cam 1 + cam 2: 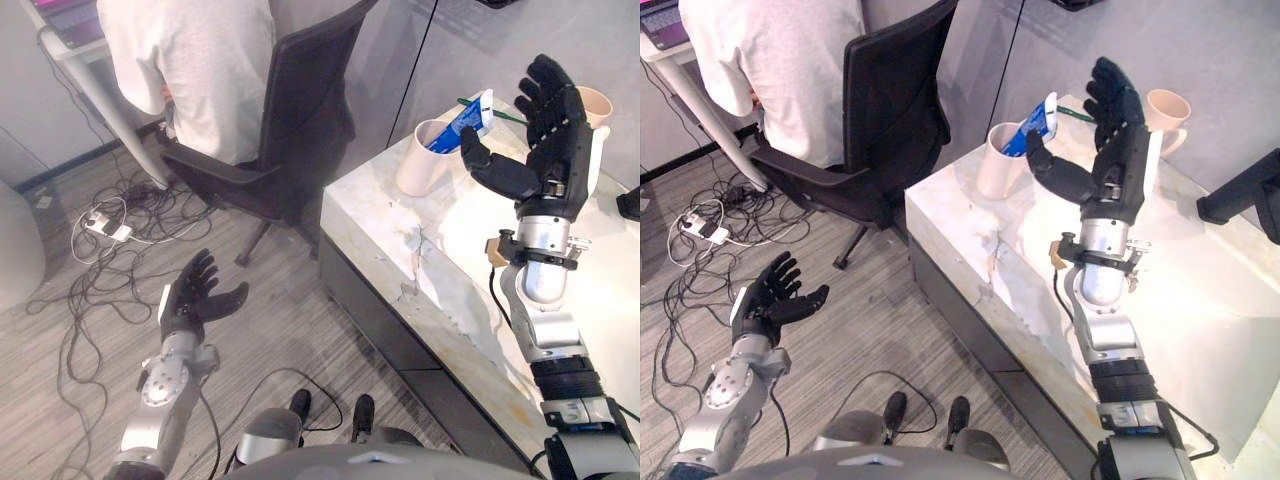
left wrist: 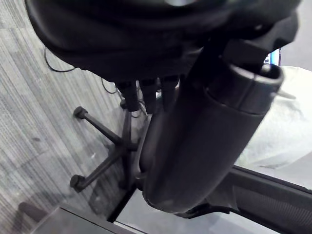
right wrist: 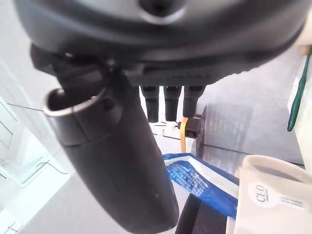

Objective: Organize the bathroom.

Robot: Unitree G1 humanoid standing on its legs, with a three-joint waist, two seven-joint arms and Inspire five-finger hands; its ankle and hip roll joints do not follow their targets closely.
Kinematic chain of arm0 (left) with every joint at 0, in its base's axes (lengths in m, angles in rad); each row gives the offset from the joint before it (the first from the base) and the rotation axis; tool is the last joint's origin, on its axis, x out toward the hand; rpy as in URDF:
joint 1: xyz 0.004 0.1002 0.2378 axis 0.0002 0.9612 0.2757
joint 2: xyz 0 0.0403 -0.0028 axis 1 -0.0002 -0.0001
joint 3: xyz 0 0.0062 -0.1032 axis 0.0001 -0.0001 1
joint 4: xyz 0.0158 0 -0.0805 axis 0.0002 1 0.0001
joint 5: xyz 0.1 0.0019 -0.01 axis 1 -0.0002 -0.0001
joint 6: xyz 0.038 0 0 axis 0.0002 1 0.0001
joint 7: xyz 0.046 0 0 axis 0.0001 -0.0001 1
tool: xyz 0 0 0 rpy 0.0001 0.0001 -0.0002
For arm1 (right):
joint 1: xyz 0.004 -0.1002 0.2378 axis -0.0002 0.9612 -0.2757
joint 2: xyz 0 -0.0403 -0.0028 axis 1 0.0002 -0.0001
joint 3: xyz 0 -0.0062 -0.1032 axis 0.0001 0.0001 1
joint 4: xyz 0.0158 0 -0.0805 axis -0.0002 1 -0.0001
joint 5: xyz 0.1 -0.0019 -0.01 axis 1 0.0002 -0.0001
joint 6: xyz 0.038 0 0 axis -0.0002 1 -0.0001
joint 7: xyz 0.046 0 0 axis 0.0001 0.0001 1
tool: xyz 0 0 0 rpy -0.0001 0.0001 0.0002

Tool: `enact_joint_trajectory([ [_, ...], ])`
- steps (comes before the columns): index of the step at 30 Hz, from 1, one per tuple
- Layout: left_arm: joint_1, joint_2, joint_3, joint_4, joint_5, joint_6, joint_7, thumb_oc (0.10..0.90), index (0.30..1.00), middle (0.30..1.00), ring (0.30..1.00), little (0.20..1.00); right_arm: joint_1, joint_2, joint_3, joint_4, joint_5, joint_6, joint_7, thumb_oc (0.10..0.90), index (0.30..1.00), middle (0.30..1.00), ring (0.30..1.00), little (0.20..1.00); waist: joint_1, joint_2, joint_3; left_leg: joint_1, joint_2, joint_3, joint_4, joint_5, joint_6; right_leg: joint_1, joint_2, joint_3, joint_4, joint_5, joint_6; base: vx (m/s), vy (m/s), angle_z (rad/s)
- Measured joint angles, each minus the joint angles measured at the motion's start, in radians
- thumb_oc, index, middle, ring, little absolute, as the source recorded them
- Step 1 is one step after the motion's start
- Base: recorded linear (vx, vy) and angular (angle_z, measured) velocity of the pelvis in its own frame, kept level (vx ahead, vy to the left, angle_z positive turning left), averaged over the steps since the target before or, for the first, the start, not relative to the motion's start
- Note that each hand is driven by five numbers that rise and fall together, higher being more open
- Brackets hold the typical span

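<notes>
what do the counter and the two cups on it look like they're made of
The counter looks like polished marble or a marble-look stone: white, glossy, with faint tan veining. The white cup holding the blue tube seems matte ceramic or plastic; its look leaves that open. The beige cup with a handle looks like glazed ceramic.

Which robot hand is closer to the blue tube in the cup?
The right hand. It is up over the marble counter, open, right beside the blue tube sticking out of the white cup. The left hand hangs open over the floor, away from the counter.
</notes>
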Motion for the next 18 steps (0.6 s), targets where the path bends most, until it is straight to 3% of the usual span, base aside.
enact_joint_trajectory([
  [8,-0.005,-0.016,-0.001,0.0,0.0,0.0,0.002,0.8,0.9,0.9,0.9,0.9,0.005,0.0,-0.033,-0.012,0.009,0.012,-0.057,0.8,0.9,0.9,0.9,0.9,-0.038,0.003,0.0,-0.016,-0.007,0.002,0.016,0.0,0.0,-0.002,-0.018,-0.009,0.001,0.004,0.0,-0.1,0.129,0.04],
  [13,-0.004,-0.027,0.0,0.0,0.037,-0.002,0.038,0.8,0.9,0.9,0.9,0.9,0.052,0.0,-0.049,-0.14,0.121,0.04,-0.088,0.8,0.9,0.9,0.9,0.9,-0.064,0.014,0.001,-0.019,-0.009,0.027,0.016,-0.009,0.0,-0.015,-0.028,0.007,0.006,0.015,-0.001,-0.13,0.266,-0.14],
  [16,-0.01,-0.033,0.01,0.002,0.039,-0.003,0.083,0.8,0.9,0.9,0.9,0.9,0.096,0.003,-0.065,-0.23,0.174,0.048,-0.1,0.8,0.9,0.9,0.9,0.9,-0.083,0.014,0.004,-0.046,-0.026,0.042,0.09,-0.035,0.006,-0.025,-0.044,0.045,0.006,0.025,-0.003,-0.16,0.359,-0.39],
  [18,-0.022,-0.033,0.024,0.042,0.044,-0.01,0.142,0.8,0.9,0.9,0.9,0.9,0.112,0.006,-0.073,-0.326,0.251,0.054,-0.114,0.8,0.9,0.9,0.9,0.9,-0.109,0.018,0.004,-0.073,-0.037,0.022,0.159,-0.097,0.031,-0.054,-0.053,0.133,0.008,0.049,0.016,-0.13,0.404,-0.88],
])
